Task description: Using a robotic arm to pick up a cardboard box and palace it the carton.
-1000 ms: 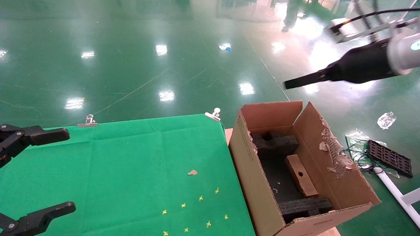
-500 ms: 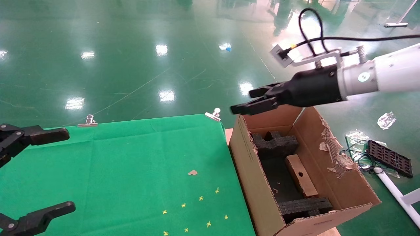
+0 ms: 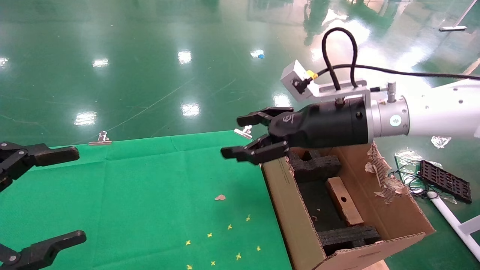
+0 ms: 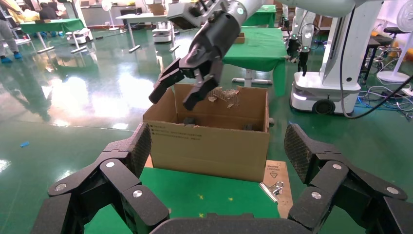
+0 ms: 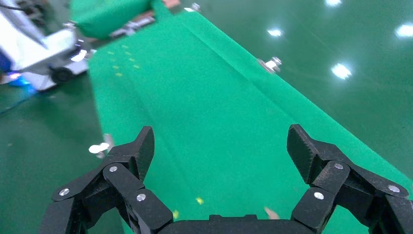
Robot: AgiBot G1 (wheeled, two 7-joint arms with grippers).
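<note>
Fingers (image 3: 240, 152) of the robotic arm (image 3: 431, 112) are spread apart and hold nothing; they hang above the far left corner of the carton (image 3: 296, 213), reaching over the edge of the worktop (image 3: 150, 187). A green cloth covers this worktop, fixed with metal clips (image 3: 99, 138) at the far edge, and small yellow marks (image 3: 228, 227) lie on it. Around it is a shiny green floor (image 3: 150, 56) with reflections of lamps.

Inside the carton the cardboard box (image 3: 344, 200) lies flat between two black foam blocks (image 3: 315, 165). The carton's right flap is torn.

Left gripper (image 4: 214, 161) and right gripper (image 5: 221, 161) both have their fingers wide open and empty. In the head view the left gripper's fingers show, cut off by the edge.
</note>
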